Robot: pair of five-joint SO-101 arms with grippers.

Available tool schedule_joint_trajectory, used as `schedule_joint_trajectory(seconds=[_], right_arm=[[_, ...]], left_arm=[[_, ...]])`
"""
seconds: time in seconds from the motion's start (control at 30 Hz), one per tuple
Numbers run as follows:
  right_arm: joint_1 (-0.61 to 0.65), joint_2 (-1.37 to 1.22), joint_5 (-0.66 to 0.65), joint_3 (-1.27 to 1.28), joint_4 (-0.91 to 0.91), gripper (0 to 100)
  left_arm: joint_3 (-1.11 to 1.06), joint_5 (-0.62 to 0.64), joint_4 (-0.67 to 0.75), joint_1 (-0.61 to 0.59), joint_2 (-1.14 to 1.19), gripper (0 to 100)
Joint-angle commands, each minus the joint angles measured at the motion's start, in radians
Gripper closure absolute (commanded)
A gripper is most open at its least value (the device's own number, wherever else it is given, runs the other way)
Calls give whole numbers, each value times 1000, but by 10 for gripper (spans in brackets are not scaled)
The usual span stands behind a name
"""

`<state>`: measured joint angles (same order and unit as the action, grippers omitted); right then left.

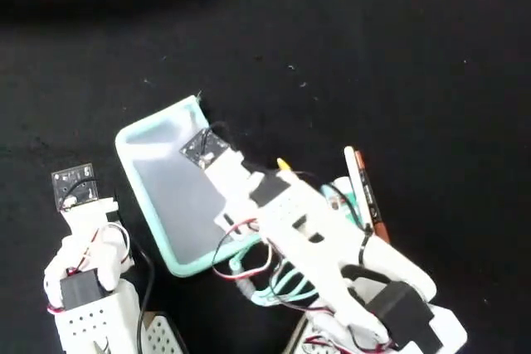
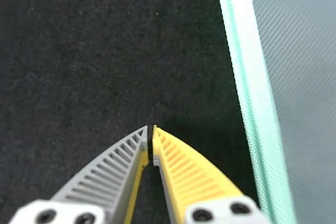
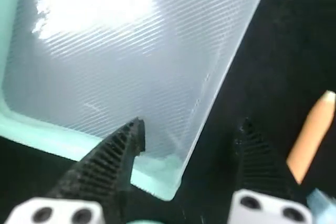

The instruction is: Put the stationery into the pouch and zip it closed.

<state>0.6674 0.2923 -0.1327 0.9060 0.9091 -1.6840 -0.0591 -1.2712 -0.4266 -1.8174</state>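
Lying flat on the black desk (image 1: 373,55), the pouch (image 1: 162,180) sits left of centre in the high view, a translucent sleeve with mint trim, set at a slant. The right arm (image 1: 315,238) hangs over the pouch's near right edge. The right jaws stand wide apart and hold nothing, straddling that edge of the pouch (image 3: 115,51), one finger above the clear panel and the other above bare desk. A pale-tipped orange stick (image 3: 311,137) lies on the desk just beyond the outer finger. Right of the arm, a white pen (image 1: 355,180) and an orange pen (image 1: 371,201) lie side by side. The left jaws are closed tip to tip and empty, above the desk just beside the pouch's mint border (image 2: 252,103).
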Motion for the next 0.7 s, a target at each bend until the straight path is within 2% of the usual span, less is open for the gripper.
schedule_joint_trajectory(seconds=[0.0, 0.13, 0.37, 0.53, 0.67], right_arm=[[-35, 36, -14, -35, 149, 720], [20, 163, -17, -22, 282, 720], [299, 392, -57, 73, 324, 720], [489, 383, -49, 133, 269, 717], [514, 275, -48, 159, 215, 717]], left_arm=[[-15, 2, -2, -7, -3, 969], [-15, 2, -2, -7, -3, 969], [-15, 2, -2, -7, -3, 969], [-15, 2, -2, -7, -3, 969], [-15, 2, -2, -7, -3, 969]])
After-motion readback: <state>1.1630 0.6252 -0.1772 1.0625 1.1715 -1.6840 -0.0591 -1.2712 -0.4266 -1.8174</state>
